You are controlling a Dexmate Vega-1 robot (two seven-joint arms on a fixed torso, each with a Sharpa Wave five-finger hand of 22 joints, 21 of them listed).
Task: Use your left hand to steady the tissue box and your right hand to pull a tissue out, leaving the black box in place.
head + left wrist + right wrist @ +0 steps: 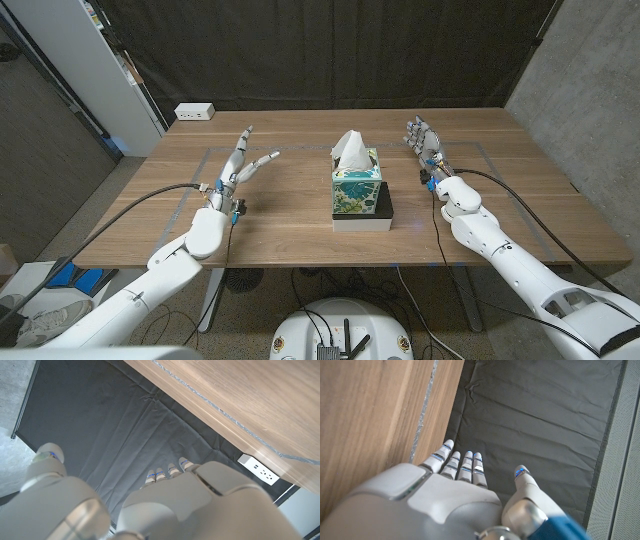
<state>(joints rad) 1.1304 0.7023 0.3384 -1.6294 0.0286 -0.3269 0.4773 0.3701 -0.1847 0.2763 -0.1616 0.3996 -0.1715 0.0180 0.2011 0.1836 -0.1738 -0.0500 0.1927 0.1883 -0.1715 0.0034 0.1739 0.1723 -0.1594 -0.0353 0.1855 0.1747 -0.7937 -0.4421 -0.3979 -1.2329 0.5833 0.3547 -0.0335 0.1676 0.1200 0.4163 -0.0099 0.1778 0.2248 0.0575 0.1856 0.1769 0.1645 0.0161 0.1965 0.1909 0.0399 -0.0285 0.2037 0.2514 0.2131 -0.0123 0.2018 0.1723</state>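
Note:
A teal leaf-patterned tissue box (357, 186) stands at the middle of the wooden table (300, 230), with a white tissue (350, 148) sticking up from its top. It sits on a low black box (379, 208) with a white base. My left hand (240, 165) is well to the left of the box, fingers spread and holding nothing. My right hand (425, 145) is to the right of the box, fingers extended and apart, also holding nothing. The palms of the left hand (200, 495) and the right hand (455, 485) show in their wrist views.
A white power strip (194, 112) lies at the table's far left corner; the same power strip (257, 470) appears in the left wrist view. A dark curtain (330, 50) hangs behind the table. A white cabinet (90, 60) stands at the left.

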